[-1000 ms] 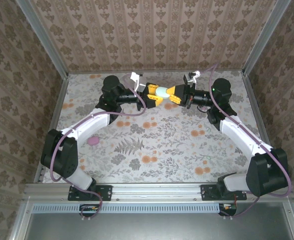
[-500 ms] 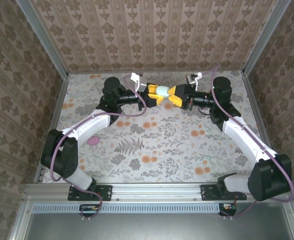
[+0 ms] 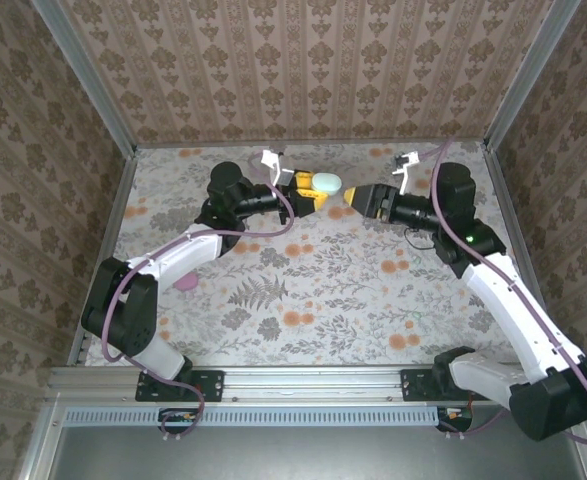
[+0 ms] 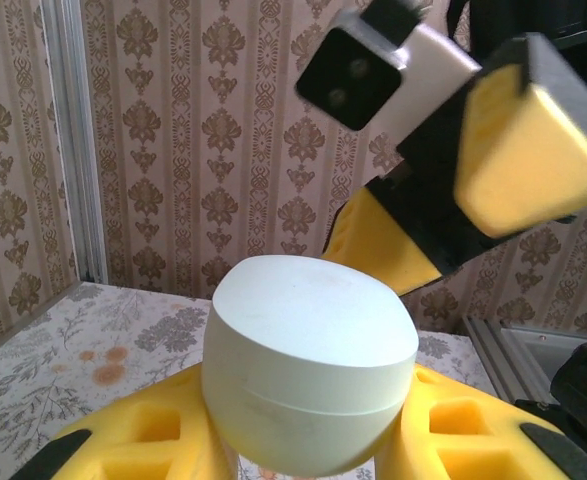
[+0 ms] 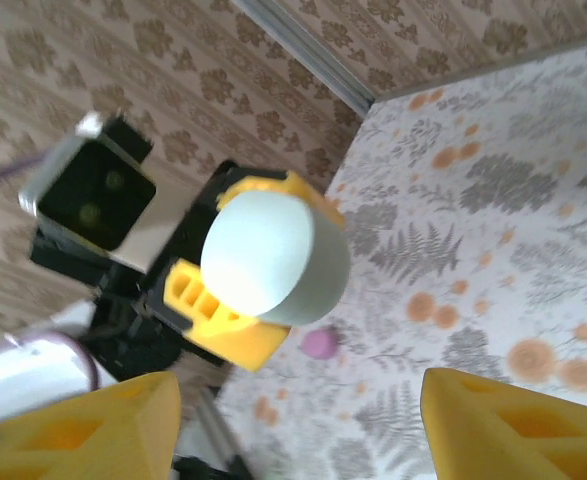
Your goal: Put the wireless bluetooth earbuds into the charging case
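since a second ago the right gripper has let go of the charging case and backed away toward the right side of the desk. its yellow fingers now stand spread apart with nothing between them, just short of the case. the right arm's elbow has also swung out toward the right edge, and the left arm has barely shifted.

the left gripper is clenched on the case and holds it in the air above the far middle of the desk, close to the back wall. the left wrist view shows the case as a pale, rounded shell with its lid closed. a thin seam runs round its body, and the two yellow fingers press on its lower part from either side. beyond it, the right gripper's fingers point at the case, one high and one lower.

from the right wrist, the case's flat end faces the camera, pinched in the left gripper.

a small pink piece lies on the desk near the left edge, beside the left arm and well apart from the case. it is too small to tell what it is.
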Motion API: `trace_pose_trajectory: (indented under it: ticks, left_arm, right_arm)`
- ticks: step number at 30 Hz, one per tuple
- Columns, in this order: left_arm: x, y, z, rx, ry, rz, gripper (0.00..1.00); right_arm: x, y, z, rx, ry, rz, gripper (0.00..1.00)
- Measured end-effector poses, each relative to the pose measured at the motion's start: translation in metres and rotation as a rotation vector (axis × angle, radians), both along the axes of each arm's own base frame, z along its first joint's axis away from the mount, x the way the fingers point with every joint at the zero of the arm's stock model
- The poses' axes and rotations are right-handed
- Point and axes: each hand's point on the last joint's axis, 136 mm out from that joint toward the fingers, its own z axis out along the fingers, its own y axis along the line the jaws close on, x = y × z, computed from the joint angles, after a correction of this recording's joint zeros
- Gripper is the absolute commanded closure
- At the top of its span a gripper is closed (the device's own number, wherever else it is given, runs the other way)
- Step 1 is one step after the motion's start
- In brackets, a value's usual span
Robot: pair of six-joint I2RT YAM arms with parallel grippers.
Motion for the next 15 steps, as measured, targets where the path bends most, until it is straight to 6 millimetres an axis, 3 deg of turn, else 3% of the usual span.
trace_pose_trajectory:
  ticks: [6, 15]
  left_arm:
    - [-0.003, -0.003, 0.002, -0.008, 0.003, -0.005, 0.7]
    - [-0.006, -0.005, 0.003, -0.011, 0.009, -0.013, 0.7]
  right_arm:
    - [-0.002, 0.004, -0.001, -0.149, -0.149, -0.009, 0.34]
    - [0.009, 0.008, -0.012, -0.253, -0.189, -0.022, 0.34]
